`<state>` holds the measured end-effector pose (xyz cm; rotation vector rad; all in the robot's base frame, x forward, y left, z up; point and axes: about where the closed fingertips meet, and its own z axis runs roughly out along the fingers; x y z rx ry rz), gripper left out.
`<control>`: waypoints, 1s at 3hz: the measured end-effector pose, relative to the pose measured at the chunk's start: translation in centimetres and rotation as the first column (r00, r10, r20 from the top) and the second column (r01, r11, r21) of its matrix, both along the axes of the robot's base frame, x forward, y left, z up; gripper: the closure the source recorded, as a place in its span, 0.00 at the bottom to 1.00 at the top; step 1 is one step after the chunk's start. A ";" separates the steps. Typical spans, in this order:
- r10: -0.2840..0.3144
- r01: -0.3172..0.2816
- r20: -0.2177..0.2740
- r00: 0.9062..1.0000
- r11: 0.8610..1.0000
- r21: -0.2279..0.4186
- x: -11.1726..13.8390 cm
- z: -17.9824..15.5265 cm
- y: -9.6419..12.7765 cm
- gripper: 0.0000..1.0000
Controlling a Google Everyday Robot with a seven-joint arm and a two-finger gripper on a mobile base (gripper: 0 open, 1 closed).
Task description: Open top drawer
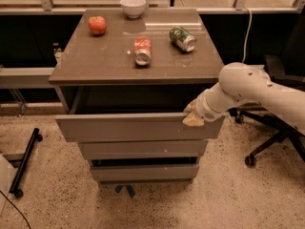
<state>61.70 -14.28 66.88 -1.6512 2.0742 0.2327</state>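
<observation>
The top drawer (133,127) is a wide grey-brown drawer with a flat handleless front. It stands pulled out from the cabinet, with a dark gap showing behind its front panel. My gripper (192,117) is at the drawer's right end, at the top edge of the front panel, touching it. My white arm (257,92) reaches in from the right. Two smaller-looking drawer fronts (143,149) sit below it, closed or nearly closed.
On the cabinet top (95,61) lie a red apple (97,25), a white bowl (133,6), a red can (142,50) on its side and a green can (182,38) on its side. An office chair base (271,142) stands at the right. A black bar (26,161) lies on the floor at the left.
</observation>
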 end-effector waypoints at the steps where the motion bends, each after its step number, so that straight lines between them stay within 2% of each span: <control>1: 0.000 0.000 0.000 1.000 1.000 0.000 0.0 0.5 0.0 0.94; 2: 0.000 0.000 0.000 1.000 1.000 0.000 0.0 0.8 0.0 0.00; 3: 0.000 0.000 0.000 1.000 1.000 0.000 0.0 0.8 0.0 0.00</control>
